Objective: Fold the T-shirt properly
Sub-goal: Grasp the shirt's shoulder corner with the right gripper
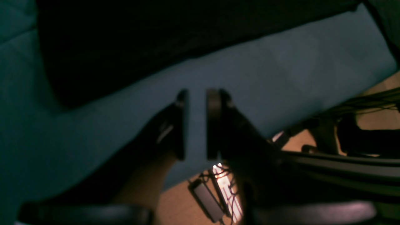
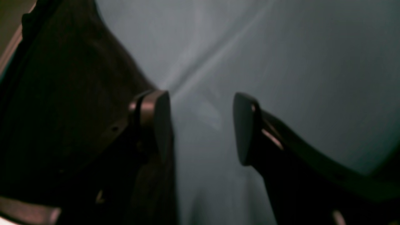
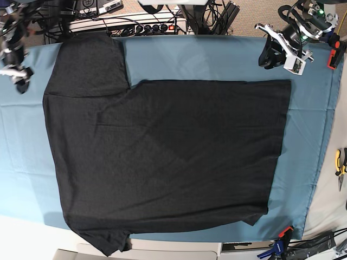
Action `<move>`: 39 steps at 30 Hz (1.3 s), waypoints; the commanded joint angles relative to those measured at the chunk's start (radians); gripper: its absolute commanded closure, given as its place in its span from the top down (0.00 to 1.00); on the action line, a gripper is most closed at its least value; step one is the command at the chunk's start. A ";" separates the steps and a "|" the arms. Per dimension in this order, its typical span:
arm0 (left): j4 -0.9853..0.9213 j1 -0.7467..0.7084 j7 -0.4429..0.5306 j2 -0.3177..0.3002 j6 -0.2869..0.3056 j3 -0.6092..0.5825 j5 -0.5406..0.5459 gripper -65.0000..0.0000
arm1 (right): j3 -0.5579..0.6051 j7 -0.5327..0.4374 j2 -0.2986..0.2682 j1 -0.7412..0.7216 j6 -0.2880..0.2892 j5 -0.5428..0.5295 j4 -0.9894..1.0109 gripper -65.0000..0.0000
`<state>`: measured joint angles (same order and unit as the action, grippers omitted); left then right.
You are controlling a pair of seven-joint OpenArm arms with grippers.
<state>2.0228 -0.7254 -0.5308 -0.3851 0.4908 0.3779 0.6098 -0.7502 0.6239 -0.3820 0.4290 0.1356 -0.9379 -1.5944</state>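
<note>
The black T-shirt (image 3: 162, 151) lies spread flat, plain side up, on the teal table cloth (image 3: 206, 57); its sleeves are at the left and its hem at the right. My left gripper (image 3: 269, 55) hovers over bare cloth just beyond the shirt's far right corner. In the left wrist view the gripper (image 1: 197, 125) is empty, its jaws a narrow gap apart, and the shirt (image 1: 125, 47) is the dark area ahead. My right gripper (image 3: 20, 80) is off the far left sleeve. In the right wrist view it (image 2: 201, 128) is wide open and empty, with dark fabric (image 2: 62, 93) beside its left finger.
A power strip and cables (image 3: 146, 24) run along the table's back edge. An orange clamp (image 3: 331, 57) is at the far right; pliers (image 3: 340, 162) lie at the right edge. Clamps (image 3: 282, 238) hold the cloth's near right corner. The near sleeve (image 3: 105, 244) overhangs the cloth's front edge.
</note>
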 commanded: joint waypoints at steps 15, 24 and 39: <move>0.016 -0.006 0.023 0.040 0.005 0.005 -0.016 0.17 | -0.008 -0.043 0.030 0.000 0.010 -0.004 -0.014 0.49; 0.016 -0.006 0.023 0.039 0.005 0.005 -0.051 0.17 | -0.008 -0.039 0.115 0.000 0.010 -0.052 -0.014 0.49; 0.016 -0.006 0.023 0.039 0.005 0.005 -0.050 0.17 | 0.192 0.014 0.227 0.027 0.014 -0.119 -0.014 0.50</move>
<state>2.0228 -0.7254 -0.5308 -0.3382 0.4908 0.3782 0.5495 -0.5587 0.5892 -0.1505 0.4450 0.1589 -1.0691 -1.6066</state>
